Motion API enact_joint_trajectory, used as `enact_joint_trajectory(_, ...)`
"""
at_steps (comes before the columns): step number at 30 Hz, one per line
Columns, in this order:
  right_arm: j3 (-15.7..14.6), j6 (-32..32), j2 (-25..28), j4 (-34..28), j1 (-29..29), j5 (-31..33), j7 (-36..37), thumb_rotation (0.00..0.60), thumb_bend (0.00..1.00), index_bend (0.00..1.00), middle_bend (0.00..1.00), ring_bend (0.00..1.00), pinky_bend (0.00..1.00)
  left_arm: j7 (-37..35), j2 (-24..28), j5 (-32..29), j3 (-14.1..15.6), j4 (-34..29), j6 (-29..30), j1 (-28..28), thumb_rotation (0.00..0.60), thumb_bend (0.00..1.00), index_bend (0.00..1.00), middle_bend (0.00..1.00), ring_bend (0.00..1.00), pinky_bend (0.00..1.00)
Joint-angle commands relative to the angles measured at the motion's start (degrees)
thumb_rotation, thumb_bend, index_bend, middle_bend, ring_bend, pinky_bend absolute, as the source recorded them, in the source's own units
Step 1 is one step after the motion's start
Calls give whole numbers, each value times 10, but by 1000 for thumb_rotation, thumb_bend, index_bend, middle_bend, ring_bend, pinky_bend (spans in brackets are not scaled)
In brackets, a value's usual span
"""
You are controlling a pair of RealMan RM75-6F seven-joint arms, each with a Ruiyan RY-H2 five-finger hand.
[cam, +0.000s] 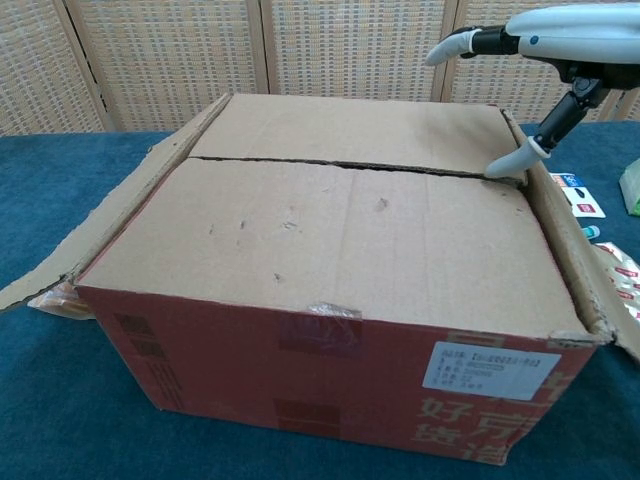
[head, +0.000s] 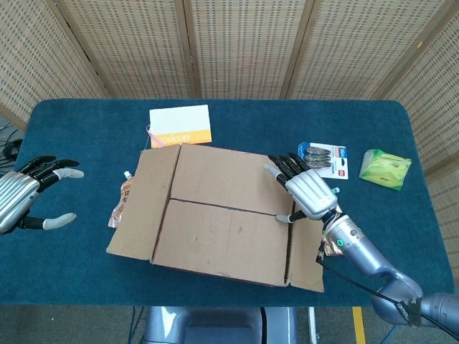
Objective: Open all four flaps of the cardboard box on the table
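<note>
The cardboard box [head: 222, 215] [cam: 340, 270] sits mid-table with its two long top flaps lying flat and meeting at a seam. Both short side flaps, the left flap [head: 140, 204] and the right flap [head: 307, 247], are folded outward. My right hand [head: 305, 190] [cam: 545, 60] hovers open over the right end of the seam, its thumb tip touching the far flap's edge in the chest view. Over the table's left edge, well away from the box, my left hand [head: 29, 193] is open and holds nothing.
A white and orange card [head: 181, 125] lies behind the box. A snack packet [head: 122, 204] is tucked under the left flap. A battery pack [head: 326, 158] and a green packet [head: 385, 168] lie to the right. Another wrapper [cam: 620, 275] sits by the right flap.
</note>
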Motion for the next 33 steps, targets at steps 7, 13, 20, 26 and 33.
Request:
enact_joint_trajectory(7, -4, 9, 2, -24, -4, 11, -23, 494, 0, 0, 7, 0, 19, -9, -5, 5, -3, 6, -10, -4, 79, 0, 237, 178, 243, 114)
enact_joint_trajectory(13, -7, 18, -7, -25, -7, 15, -42, 493, 0, 0, 7, 0, 19, -15, -6, 9, -2, 9, -13, -4, 80, 0, 236, 175, 238, 114)
enact_joint_trajectory(20, -12, 32, -17, -30, -12, 14, -55, 493, 0, 0, 7, 0, 19, -22, -6, 13, -3, 12, -15, -3, 80, 0, 237, 174, 238, 114)
enact_joint_trajectory(26, -14, 45, -35, -15, -15, 13, -70, 504, 0, 0, 7, 0, 19, -26, -5, 19, -2, 12, -11, -1, 79, 0, 237, 173, 238, 114)
enact_joint_trajectory(33, -13, 66, -51, 3, -21, 10, -83, 585, 0, 0, 7, 0, 19, -35, -4, 21, -1, 16, -12, 0, 79, 0, 237, 172, 238, 114)
